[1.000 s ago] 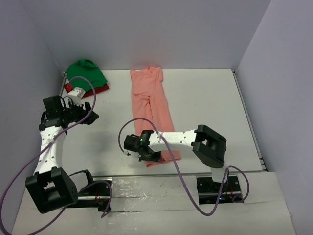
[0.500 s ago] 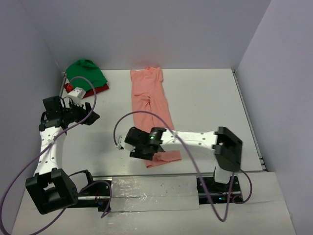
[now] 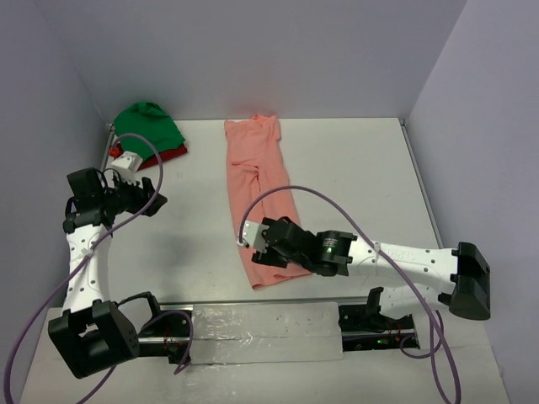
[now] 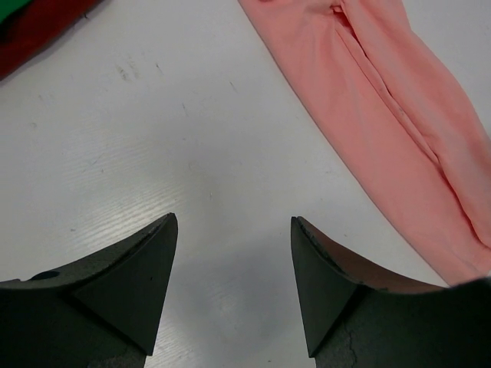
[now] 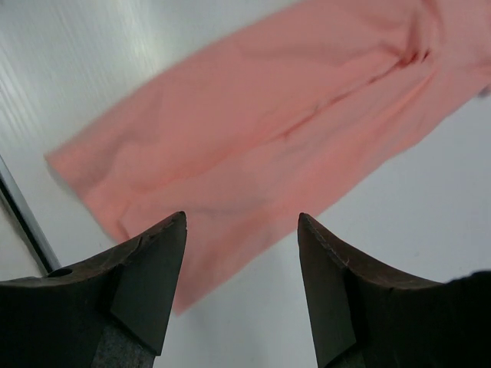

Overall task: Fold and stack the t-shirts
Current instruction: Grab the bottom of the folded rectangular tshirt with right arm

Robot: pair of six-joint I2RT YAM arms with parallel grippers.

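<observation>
The salmon-pink t-shirt [image 3: 259, 189] lies as a long narrow strip down the middle of the table, its near end by the front edge. My right gripper [image 3: 255, 242] hovers open over that near end, with the pink cloth [image 5: 268, 130] flat beneath the spread fingers and nothing between them. My left gripper [image 3: 157, 202] is open over bare table to the left, the pink strip [image 4: 383, 100] off to its right. The bright green t-shirt [image 3: 148, 124] sits bunched on the dark red t-shirt [image 3: 171, 154] in the far left corner.
Grey walls close in the table on the left, back and right. A metal rail [image 3: 261, 318] runs along the front edge between the arm bases. Purple cables [image 3: 286, 195] loop over both arms, and one arcs above the pink strip.
My right gripper has opened and let go of the pink shirt's near end. Its arm has swung out to the right and lifted the gripper higher above the table. The left arm has barely moved.
</observation>
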